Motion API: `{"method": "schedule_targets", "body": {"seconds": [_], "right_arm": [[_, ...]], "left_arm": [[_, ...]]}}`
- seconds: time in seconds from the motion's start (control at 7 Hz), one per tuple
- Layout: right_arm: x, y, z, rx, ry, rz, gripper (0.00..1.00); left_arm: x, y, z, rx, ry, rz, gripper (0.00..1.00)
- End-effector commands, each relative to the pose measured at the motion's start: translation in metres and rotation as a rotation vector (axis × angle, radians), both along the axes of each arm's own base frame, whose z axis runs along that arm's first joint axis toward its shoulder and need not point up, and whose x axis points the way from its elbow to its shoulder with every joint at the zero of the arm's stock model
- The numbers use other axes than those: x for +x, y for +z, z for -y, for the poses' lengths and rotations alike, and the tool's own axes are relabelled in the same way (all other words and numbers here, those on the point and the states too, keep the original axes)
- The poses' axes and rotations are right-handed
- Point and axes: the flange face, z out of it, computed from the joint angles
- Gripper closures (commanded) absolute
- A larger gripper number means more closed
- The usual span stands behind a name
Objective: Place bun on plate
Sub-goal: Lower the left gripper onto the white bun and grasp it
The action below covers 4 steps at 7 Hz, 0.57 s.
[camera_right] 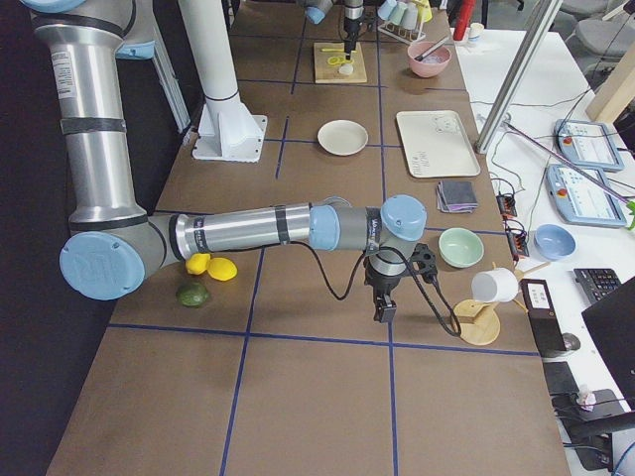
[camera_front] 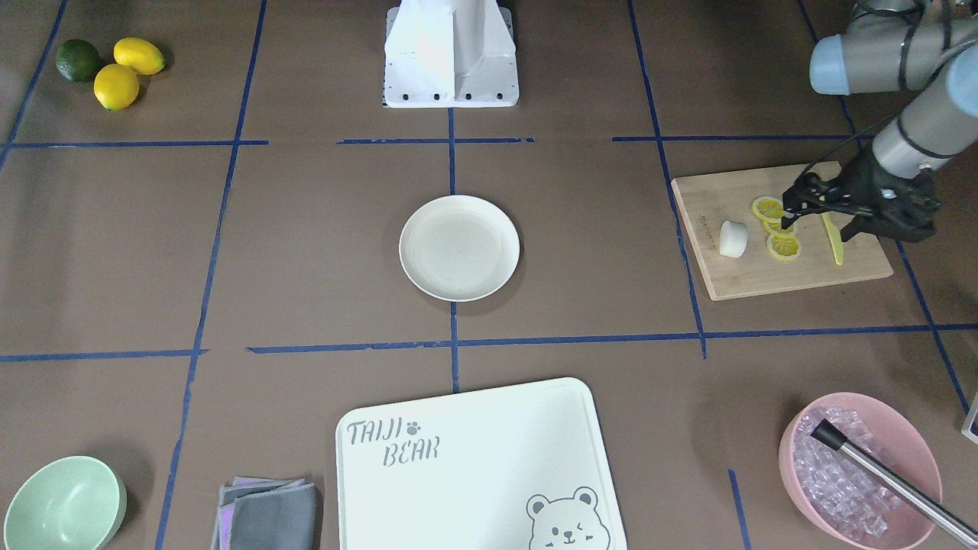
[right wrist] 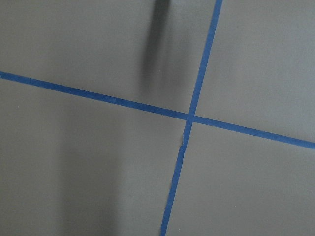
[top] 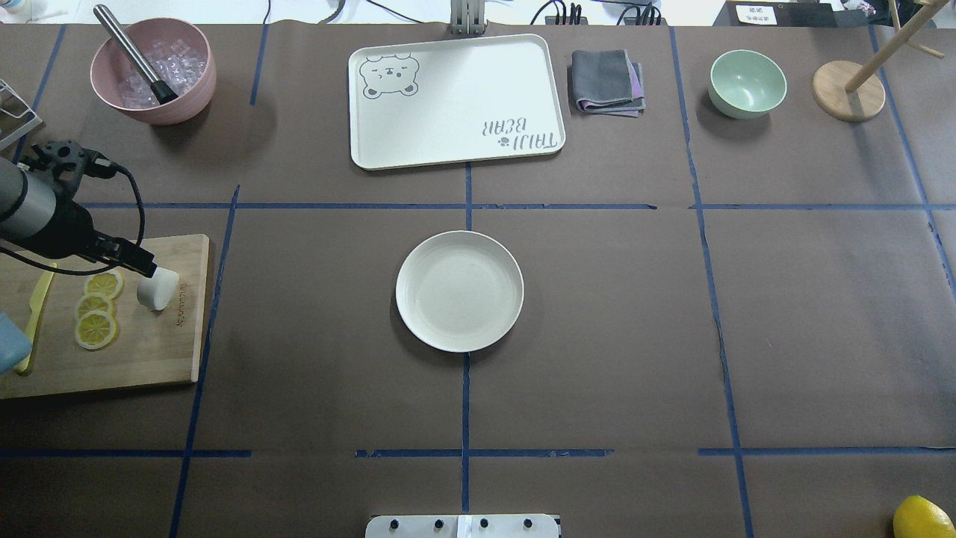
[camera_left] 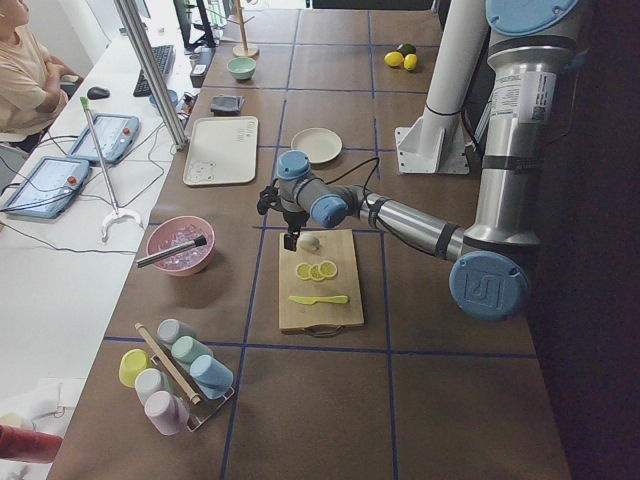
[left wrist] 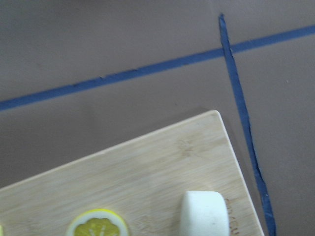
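The bun (camera_front: 733,239) (top: 157,288) (left wrist: 204,214) is a small white lump lying on a wooden cutting board (camera_front: 795,279), beside yellow lemon slices (camera_front: 783,246). The round cream plate (camera_front: 459,247) (top: 459,291) lies bare at the table's centre, far from the board. My left gripper (camera_front: 788,214) (top: 147,267) hangs above the board, over the slices and close to the bun. Its fingers are open with nothing in them. My right gripper (camera_right: 381,313) shows only in the exterior right view, above bare table by a tape crossing; it is empty, but I cannot tell whether it is open or closed.
A yellow knife (camera_front: 833,238) lies on the board. A pink bowl of ice (top: 153,71) with a metal tool, the bear-printed board (top: 455,101), a grey cloth (top: 606,82), a mint-green bowl (top: 747,82) and a wooden stand (top: 849,90) line the far side. Lemons and a lime (camera_front: 111,65) lie by the robot's base.
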Motion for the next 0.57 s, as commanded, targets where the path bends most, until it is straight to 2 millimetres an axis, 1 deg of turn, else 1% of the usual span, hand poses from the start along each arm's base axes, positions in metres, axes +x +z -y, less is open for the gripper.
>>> {"method": "schedule_targets", "body": {"seconds": [0.0, 0.14, 0.43], "right_arm": [[0.0, 0.0, 0.0, 0.0, 0.0, 0.0, 0.0], [0.0, -0.001, 0.0, 0.001, 0.0, 0.0, 0.0], [0.0, 0.0, 0.0, 0.0, 0.0, 0.0, 0.0]], "left_arm": [[0.023, 0.015, -0.01, -0.022, 0.034, 0.02, 0.0], [0.03, 0.019, -0.01, -0.027, 0.046, 0.027, 0.0], [0.04, 0.019, -0.001, -0.031, 0.046, 0.027, 0.0]]}}
